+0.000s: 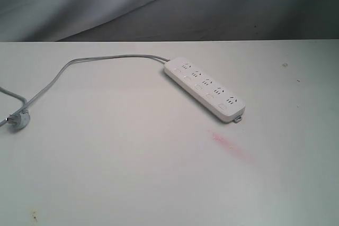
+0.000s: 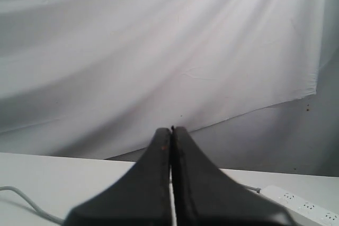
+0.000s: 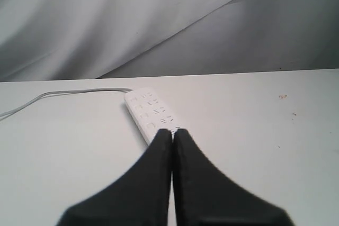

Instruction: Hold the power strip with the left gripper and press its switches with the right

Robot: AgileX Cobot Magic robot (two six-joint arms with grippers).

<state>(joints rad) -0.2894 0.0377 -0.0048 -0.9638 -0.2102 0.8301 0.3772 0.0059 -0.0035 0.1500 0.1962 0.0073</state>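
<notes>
**Both end effectors closed, power strip lying free on the counter**

You see the power strip (image 1: 204,89) lying flat on the white counter (image 1: 132,178), a little right of the middle in the exterior view. It lies at an angle: the end with the small tab (image 1: 239,118) points to the nearer right, and the other end points to the farther left. Its five socket groups face up. The grey cord (image 1: 95,61) leaves the far end, runs left and bends down to the plug (image 1: 18,120) near the left edge. A pale pink stain (image 1: 230,145) marks the counter just in front of the tab end.

Your left end effector (image 2: 171,130) has its two black fingers pressed together and holds nothing. It looks toward the grey cloth (image 2: 159,51) behind the counter, with the strip off to one side. Your right end effector (image 3: 172,132) is also fully closed and empty. In its wrist view the tips cover one end of the strip, so you cannot tell there how near they are.
</notes>
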